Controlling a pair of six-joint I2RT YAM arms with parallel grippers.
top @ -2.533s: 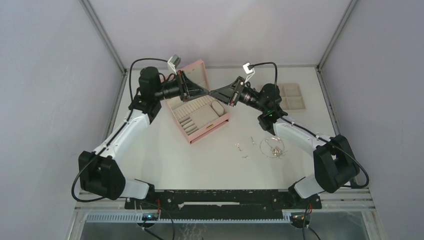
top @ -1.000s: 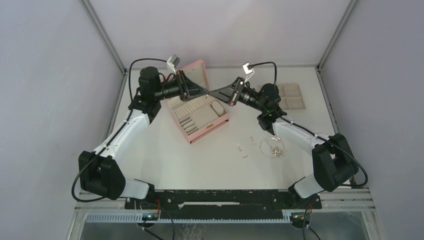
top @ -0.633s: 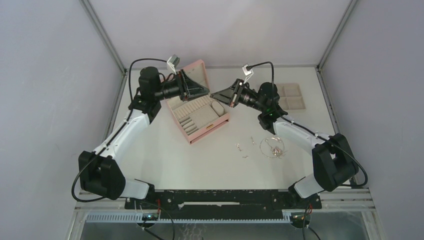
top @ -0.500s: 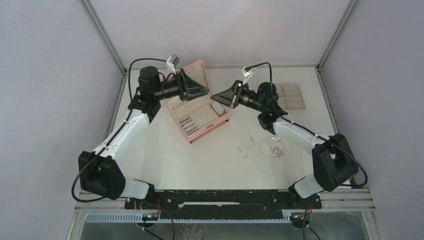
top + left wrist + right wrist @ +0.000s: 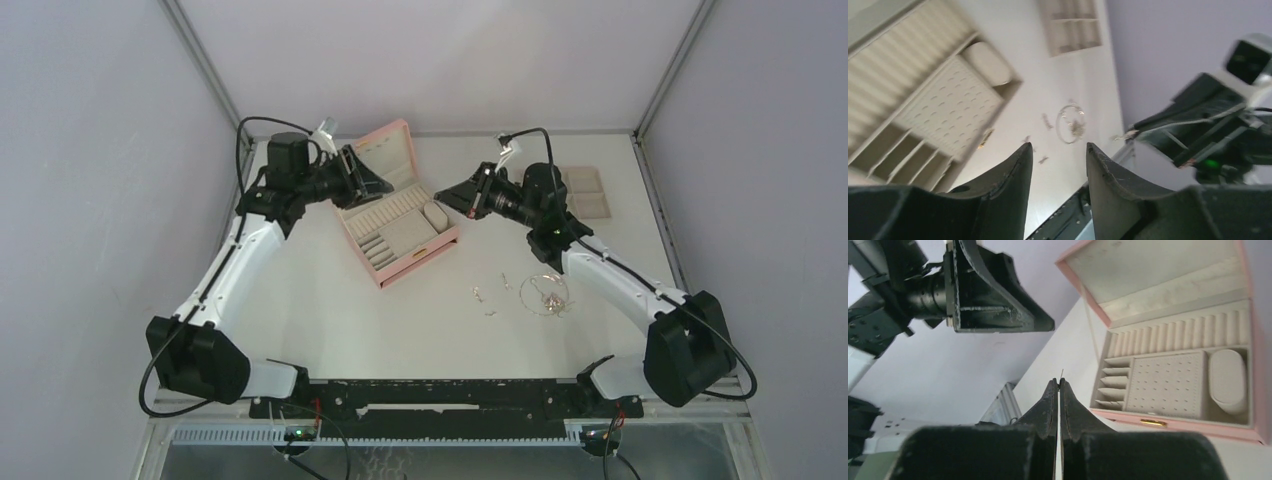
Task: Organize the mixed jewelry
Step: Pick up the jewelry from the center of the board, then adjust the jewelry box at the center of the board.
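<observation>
The mixed jewelry lies on the white table right of centre: a looped silver necklace (image 5: pixel 545 293) (image 5: pixel 1070 116) and a few tiny pieces (image 5: pixel 482 294) beside it. My left gripper (image 5: pixel 385 187) (image 5: pixel 1058 150) hangs open and empty over the back of the pink box (image 5: pixel 400 225), seen from the right wrist as a dark wedge (image 5: pixel 998 300). My right gripper (image 5: pixel 445 192) (image 5: pixel 1058 382) hovers right of the box, shut, with a thin silver earring pin (image 5: pixel 1062 373) poking out of its tips. A hand's width separates the two grippers.
The pink box (image 5: pixel 1173 365) stands open with its lid up, showing beige ring rolls, a dotted pad and small slots. A flat beige compartment tray (image 5: pixel 588 192) (image 5: pixel 1073 25) lies at the back right. Frame posts and grey walls close in the table.
The grippers met tip to tip a second ago. My left gripper has opened and drawn back to the left; the right one has closed and pulled slightly right.
</observation>
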